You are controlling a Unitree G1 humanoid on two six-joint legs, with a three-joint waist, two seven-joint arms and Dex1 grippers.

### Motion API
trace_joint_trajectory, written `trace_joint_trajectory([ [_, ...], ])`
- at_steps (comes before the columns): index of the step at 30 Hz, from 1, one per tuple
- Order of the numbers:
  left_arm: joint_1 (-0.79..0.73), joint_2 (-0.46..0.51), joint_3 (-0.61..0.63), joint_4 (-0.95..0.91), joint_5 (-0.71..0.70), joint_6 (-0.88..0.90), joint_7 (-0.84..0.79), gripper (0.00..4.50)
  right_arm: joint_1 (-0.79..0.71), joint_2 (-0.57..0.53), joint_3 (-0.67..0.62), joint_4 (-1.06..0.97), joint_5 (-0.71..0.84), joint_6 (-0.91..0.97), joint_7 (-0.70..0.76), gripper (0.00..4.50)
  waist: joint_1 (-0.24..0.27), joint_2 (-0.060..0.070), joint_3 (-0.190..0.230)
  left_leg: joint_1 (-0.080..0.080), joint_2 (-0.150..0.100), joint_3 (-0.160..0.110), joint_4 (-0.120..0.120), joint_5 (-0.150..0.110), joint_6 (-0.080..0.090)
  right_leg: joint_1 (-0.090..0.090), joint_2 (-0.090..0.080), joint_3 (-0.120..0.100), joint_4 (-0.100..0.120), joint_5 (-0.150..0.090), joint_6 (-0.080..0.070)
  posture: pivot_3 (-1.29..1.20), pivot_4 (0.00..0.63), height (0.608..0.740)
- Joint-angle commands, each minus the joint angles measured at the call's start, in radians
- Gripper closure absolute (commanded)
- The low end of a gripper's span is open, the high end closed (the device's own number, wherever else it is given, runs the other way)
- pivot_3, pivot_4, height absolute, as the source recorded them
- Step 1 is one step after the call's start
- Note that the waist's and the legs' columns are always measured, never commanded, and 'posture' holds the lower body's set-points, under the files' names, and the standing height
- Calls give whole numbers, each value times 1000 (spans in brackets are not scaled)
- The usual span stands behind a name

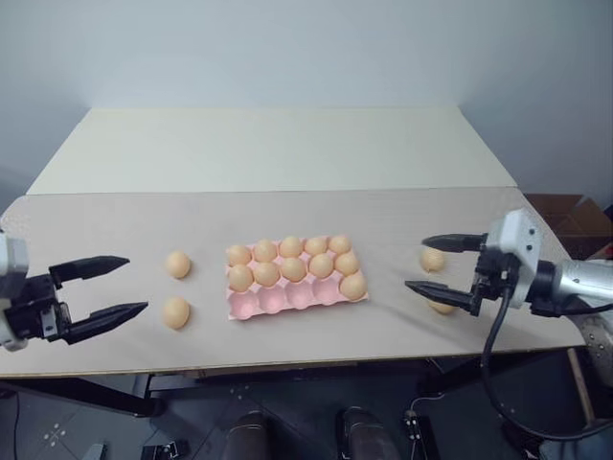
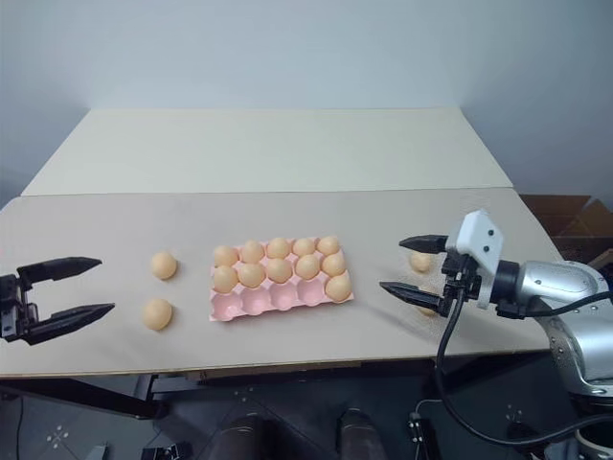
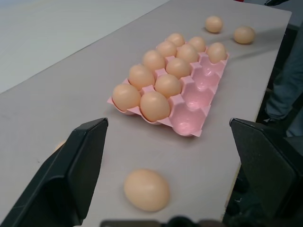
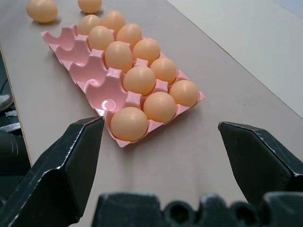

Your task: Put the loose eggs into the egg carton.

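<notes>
The pale pink egg carton (image 1: 297,297) sits mid-table, its near row holding one egg. Two loose eggs (image 1: 176,312) lie to its left, two to its right. The left gripper (image 1: 120,286) and right gripper (image 1: 419,263) hover spread wide, empty.

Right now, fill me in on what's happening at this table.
A two-armed robot is loading eggs into a pink egg carton in the middle of the table. Eleven cups are filled; four in the near row are empty. Four loose eggs remain: two on the left and two on the right. The left gripper and right gripper both hang open and empty, each close to its pair of eggs.
</notes>
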Motion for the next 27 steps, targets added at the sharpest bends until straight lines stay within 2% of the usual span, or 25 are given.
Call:
trace_joint_trajectory([
  [1,-13,8,39,-28,-24,2,15,18,-14,-1,-33,-7,3,-29,2,0,1,0,0,0,0,0,0,0,0,0,0,0,0,0,1,0,150,740],
  [6,-59,26,13,-15,-30,-10,8,18,17,7,-67,-27,7,-33,-21,0,8,0,0,0,0,0,0,0,0,0,0,0,0,-2,3,0,150,740],
  [18,-111,-34,-94,-87,-64,-4,41,18,102,-43,-188,-18,-28,5,-76,0,5,0,0,1,0,0,0,0,0,1,0,0,1,-1,1,0,150,740],
  [21,-130,-22,-115,-88,-84,14,30,18,122,-64,-203,-43,-23,67,-104,0,5,0,0,1,0,0,0,0,0,1,0,0,1,-1,1,0,150,740],
  [27,-192,-11,-172,-48,-69,4,18,18,79,-99,-74,-80,-68,417,-315,0,4,0,0,1,0,0,1,0,0,1,0,1,1,-1,1,0,150,740],
])
